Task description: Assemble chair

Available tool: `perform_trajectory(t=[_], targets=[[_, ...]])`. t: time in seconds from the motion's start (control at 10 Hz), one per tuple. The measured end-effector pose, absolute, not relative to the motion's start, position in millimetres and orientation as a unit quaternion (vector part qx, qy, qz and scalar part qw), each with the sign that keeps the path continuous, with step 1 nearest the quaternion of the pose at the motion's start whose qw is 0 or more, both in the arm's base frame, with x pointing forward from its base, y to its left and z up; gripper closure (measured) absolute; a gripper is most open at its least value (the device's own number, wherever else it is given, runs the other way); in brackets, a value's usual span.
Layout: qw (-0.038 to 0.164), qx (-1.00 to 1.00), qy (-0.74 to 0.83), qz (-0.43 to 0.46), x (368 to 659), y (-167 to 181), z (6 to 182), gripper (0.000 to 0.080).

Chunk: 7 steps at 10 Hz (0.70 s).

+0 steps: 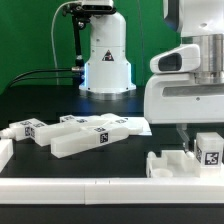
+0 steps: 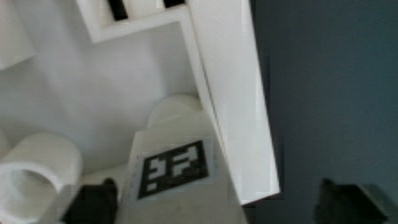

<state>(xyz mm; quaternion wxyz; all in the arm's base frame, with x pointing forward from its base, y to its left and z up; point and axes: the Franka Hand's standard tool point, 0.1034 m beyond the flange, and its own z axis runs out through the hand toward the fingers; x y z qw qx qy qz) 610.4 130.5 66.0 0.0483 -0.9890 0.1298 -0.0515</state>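
While most chair parts (image 1: 70,135) lie loose and unjoined on the desk (image 1: 45,105) toward the exterior view's left, your tool (image 2: 222,205) hangs, jaws apart, astride one tagged white piece (image 2: 173,165), so I judge nearly all assembly remains.

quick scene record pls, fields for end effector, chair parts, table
end effector: open, fingers wide apart, nothing gripped
between the fingers: tagged chair part, with one finger clearly apart from it
loose chair parts: white tagged pieces lying in a cluster on the exterior view's left
arm position: low over the exterior view's right side
table: dark surface with a white border along the near edge
robot base: at the back, centre
assembly state: parts not yet joined into a chair
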Motion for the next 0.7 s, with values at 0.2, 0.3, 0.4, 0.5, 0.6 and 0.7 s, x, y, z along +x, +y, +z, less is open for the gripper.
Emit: perform_trajectory(t=[0.2, 0.3, 0.4, 0.5, 0.6, 0.7], targets=[[0.045, -0.986, 0.154, -0.05, 610, 123, 64.2, 0.0508], [0.048, -0.979, 0.194, -0.048, 610, 124, 63.9, 0.0508], [0.051, -0.96, 0.273, -0.045, 611, 119, 63.8, 0.0508], [0.054, -0.942, 0.329, -0.044, 612, 114, 63.4, 0.0509], [0.058, -0.917, 0.392, -0.038, 611, 115, 63.5, 0.0509], [0.064, -0.874, 0.481, -0.023, 610, 119, 63.7, 0.0509]])
